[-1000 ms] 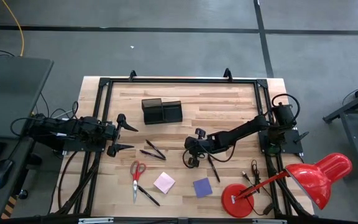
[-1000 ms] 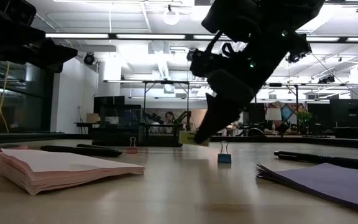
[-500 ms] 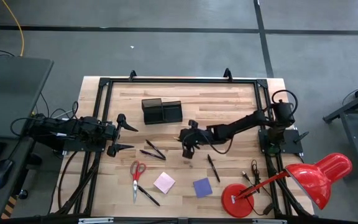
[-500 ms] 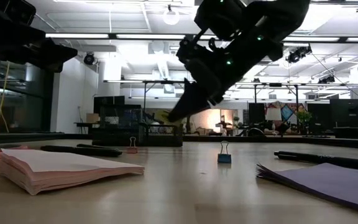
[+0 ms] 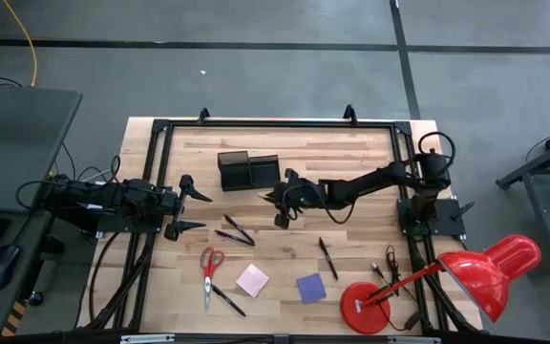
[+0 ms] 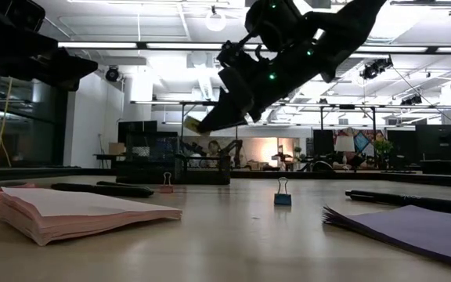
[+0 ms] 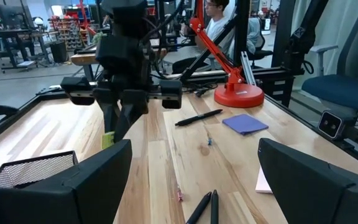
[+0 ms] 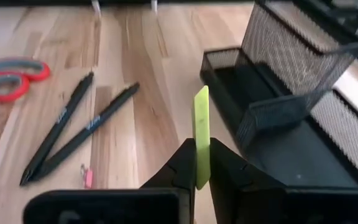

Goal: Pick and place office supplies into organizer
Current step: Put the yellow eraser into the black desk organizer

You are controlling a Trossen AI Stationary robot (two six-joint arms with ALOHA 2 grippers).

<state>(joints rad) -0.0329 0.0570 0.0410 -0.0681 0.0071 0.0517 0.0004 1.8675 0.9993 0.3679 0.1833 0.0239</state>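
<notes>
The wooden tabletop [image 5: 351,158] carries everything, with a big red desk lamp [image 5: 466,277] at the right arm's side. The right arm reaches toward the middle, its right gripper [image 5: 277,205] raised above the wood just beside the black mesh organizer [image 5: 248,170]. Its jaws are pinched tight on a thin yellow-green pad [image 8: 201,134], held on edge and upright, in front of the organizer's open compartments. The left gripper [image 5: 197,210] waits at the left side, jaws spread wide and holding nothing.

Red-handled scissors [image 5: 209,268] lie near the front edge, with a pink pad [image 5: 252,280] and a purple pad [image 5: 311,288] beside them. Two black pens [image 5: 234,232] lie crossed between the left gripper and the pads; another pen [image 5: 327,258] lies near the lamp's base. A small blue binder clip [image 6: 282,196] stands on the wood.
</notes>
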